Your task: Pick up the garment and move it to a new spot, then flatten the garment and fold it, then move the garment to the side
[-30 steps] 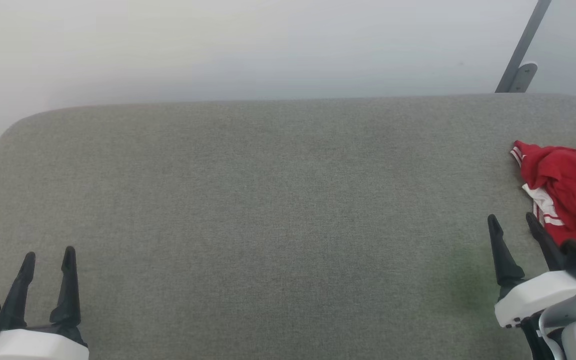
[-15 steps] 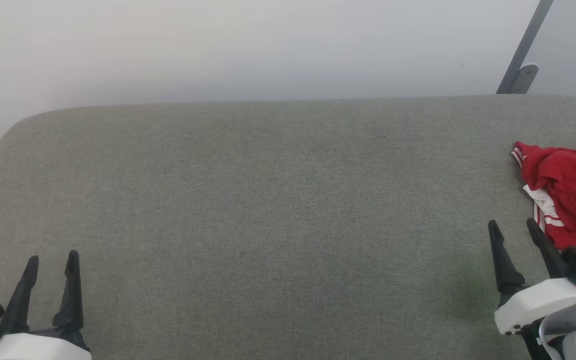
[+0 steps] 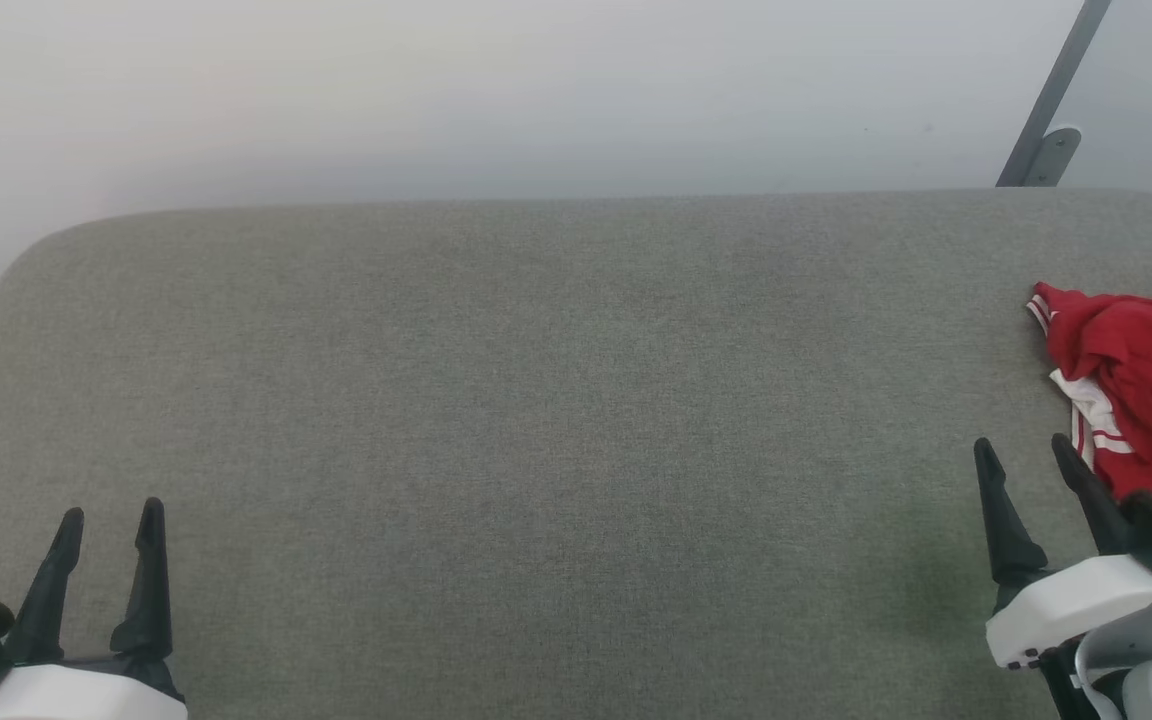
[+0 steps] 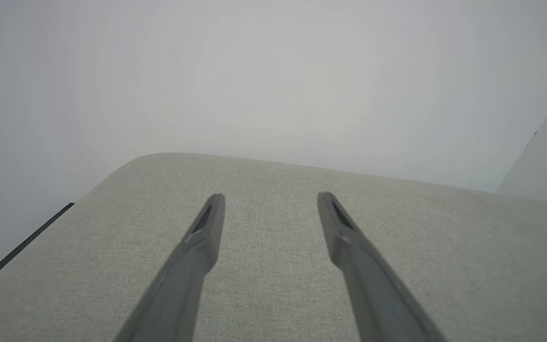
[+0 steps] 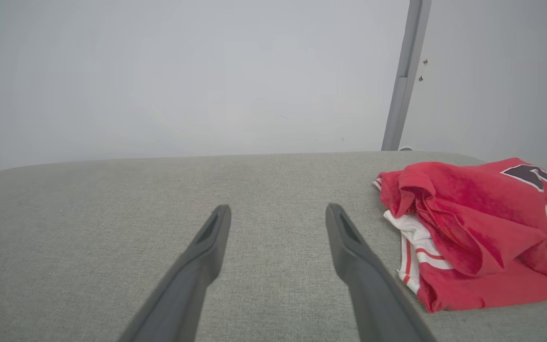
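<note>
The garment (image 3: 1151, 370), a crumpled red jersey with white striped trim and part of a black number showing, lies bunched at the far right of the grey fabric-covered table (image 3: 536, 400). The right end effector (image 3: 1023, 445) hovers just beside its near left edge, fingers spread wide and empty, clear of the cloth in the right wrist view. The left end effector (image 3: 111, 512) is well apart at the table's near left, also spread open and holding nothing.
</note>
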Available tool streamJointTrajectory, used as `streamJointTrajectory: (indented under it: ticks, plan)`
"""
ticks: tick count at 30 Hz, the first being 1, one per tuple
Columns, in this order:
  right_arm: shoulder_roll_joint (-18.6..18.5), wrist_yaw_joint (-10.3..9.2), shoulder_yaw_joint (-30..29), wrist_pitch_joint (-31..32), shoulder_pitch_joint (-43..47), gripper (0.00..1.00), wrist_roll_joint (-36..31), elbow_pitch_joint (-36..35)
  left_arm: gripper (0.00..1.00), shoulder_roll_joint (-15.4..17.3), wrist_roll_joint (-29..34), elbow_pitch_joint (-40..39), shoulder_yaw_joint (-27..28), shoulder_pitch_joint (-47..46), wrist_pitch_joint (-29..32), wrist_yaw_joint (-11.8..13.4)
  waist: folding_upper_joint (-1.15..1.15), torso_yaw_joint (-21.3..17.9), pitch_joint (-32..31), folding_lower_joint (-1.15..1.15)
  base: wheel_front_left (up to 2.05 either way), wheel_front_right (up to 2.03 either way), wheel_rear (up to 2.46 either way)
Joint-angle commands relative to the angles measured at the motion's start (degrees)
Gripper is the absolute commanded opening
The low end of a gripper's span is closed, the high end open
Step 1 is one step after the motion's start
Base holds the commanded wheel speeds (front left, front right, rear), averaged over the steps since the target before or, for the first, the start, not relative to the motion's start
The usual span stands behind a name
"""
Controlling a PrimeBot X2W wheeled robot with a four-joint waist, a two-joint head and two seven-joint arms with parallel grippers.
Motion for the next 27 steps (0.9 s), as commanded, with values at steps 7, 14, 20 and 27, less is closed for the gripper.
streamJointTrajectory:
  ticks: [7,14,20,27]
  plan:
    - [0.15,0.00,0.08,0.07,0.14,0.00,0.24,0.55,0.00,-0.75,-0.22,0.39,-0.03,0.04,0.11,0.01,-0.01,0.02,-0.04,0.00,0.00,0.00,0.00]
    - [1.22,0.00,-0.40,1.52,0.78,0.00,6.05,2.14,0.00,-3.17,-5.19,2.11,-0.42,-0.38,1.83,0.00,-0.01,-0.04,-0.13,0.00,0.00,0.00,0.00]
    - [1.76,-0.01,-0.53,2.59,0.68,0.00,12.10,1.83,0.00,-4.19,-10.28,2.31,-0.47,-1.19,3.50,0.00,-0.01,-0.11,-0.23,0.00,0.00,0.00,0.00]
    - [2.35,-0.01,-0.72,3.77,0.50,0.00,18.61,1.58,0.00,-5.26,-15.79,2.53,-0.54,-2.10,5.29,-0.01,-0.01,-0.19,-0.35,0.00,0.00,0.00,0.00]
